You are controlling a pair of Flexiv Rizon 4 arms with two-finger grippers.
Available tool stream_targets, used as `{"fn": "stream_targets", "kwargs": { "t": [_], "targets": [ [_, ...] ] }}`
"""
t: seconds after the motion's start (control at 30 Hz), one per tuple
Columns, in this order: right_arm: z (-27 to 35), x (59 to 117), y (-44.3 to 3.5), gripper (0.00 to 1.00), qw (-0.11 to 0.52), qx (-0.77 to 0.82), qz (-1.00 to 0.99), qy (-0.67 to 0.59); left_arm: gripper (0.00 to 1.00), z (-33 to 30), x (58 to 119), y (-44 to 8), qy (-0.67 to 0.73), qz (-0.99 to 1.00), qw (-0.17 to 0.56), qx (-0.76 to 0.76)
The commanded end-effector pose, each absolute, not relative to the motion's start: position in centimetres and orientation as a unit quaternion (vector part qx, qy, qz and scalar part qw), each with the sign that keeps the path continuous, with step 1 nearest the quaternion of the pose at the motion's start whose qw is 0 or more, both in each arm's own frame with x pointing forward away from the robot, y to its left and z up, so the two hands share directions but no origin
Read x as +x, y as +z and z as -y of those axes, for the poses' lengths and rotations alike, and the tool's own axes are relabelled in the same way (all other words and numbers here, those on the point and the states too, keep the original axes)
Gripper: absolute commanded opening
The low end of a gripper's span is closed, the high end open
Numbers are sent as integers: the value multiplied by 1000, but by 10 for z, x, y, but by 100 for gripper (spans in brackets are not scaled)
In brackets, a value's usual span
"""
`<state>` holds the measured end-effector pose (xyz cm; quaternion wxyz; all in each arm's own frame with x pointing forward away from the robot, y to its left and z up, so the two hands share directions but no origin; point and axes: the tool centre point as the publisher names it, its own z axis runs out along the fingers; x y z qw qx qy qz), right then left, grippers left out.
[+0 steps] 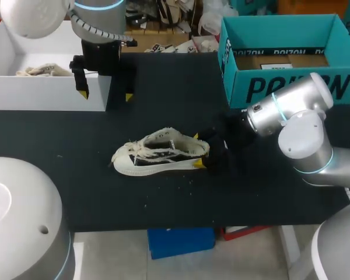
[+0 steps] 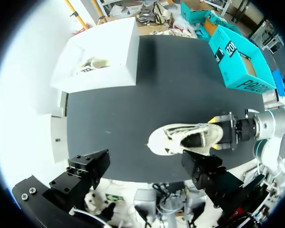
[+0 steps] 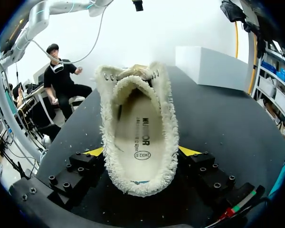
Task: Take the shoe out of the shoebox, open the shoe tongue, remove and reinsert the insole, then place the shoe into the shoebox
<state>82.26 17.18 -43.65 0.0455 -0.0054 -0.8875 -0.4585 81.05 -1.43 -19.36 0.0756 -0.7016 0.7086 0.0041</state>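
Near the middle of the table: one shoe (image 1: 160,154), cream with frayed trim and dark side panels. It lies on its sole on the black table (image 1: 175,99), toe toward the left edge and heel toward the right.

Insole (image 3: 140,133): pale, with print on it, lying inside the shoe and seen through the open collar in the right wrist view.

Right gripper (image 1: 198,151): at table level, reaching in from the right side. It is pinching the shoe at the heel, with one yellow tip pressed against each flank.

Left gripper (image 1: 105,93): above the table near its far left corner, just beside the white box. Its fingers are spread wide with nothing between them.

Teal shoebox (image 1: 280,87): at the table's far right corner, lid off, with brown card showing on its floor. It stands well apart from the shoe.

White box (image 1: 41,93): at the far left corner, open on top.

Second shoe (image 1: 44,70): cream, lying inside the white box.
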Motion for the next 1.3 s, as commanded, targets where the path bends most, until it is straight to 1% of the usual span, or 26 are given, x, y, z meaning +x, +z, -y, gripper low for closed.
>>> {"fn": "stream_targets", "kwargs": {
  "t": [0.03,0.23,0.43,0.93,1.3],
  "targets": [
    [-174,823,-441,0,46,-6,888,-457,100,21,812,-203,12,-716,74,-694],
    [-174,823,-441,0,46,-6,888,-457,100,46,814,-215,35,-721,72,-689],
    [-174,823,-441,0,46,-6,888,-457,100,74,809,-236,71,-724,50,-685],
    [-174,823,-441,0,46,-6,888,-457,100,137,792,-286,141,-721,70,-674],
    [-174,823,-441,0,46,-6,888,-457,100,164,792,-322,194,-706,91,-675]
  ]
}}
